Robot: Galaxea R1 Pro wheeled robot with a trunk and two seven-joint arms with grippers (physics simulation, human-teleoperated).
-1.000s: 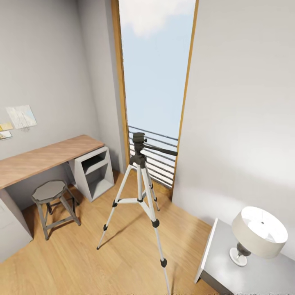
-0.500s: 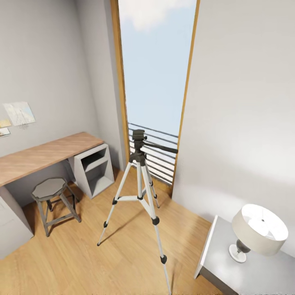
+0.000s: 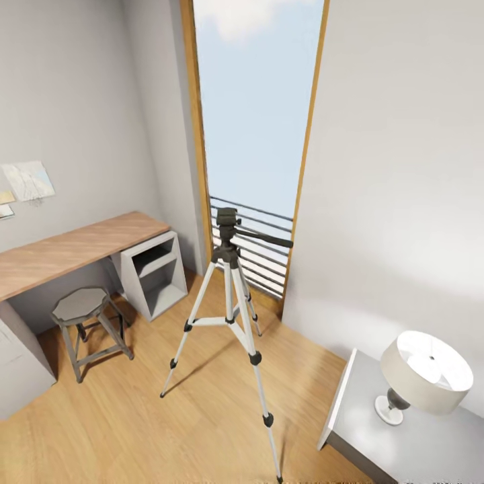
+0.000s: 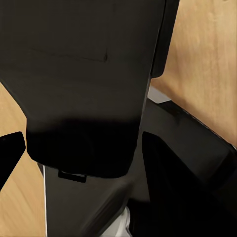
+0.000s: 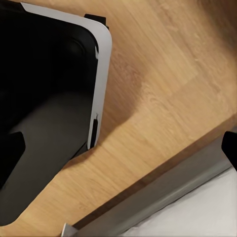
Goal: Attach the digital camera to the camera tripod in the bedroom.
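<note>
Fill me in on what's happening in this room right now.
The robot is facing the camera tripod, which stands upright on the wood floor in front of the tall window. Nothing is mounted on its black head, and its pan handle sticks out toward the right. A stool sits by the desk on the left, and a lamp stands at lower right. The wrist views look down at the floor past dark parts of the robot, so gripper states cannot be told.

I am looking into a home bedroom: grey walls, a light wood floor [image 3: 134,430], a tall wood-framed window [image 3: 255,107] far ahead, a wood-topped desk [image 3: 74,252] with a stool [image 3: 81,306] at left, a lamp [image 3: 423,373] on a bedside table [image 3: 376,437] near right.
</note>
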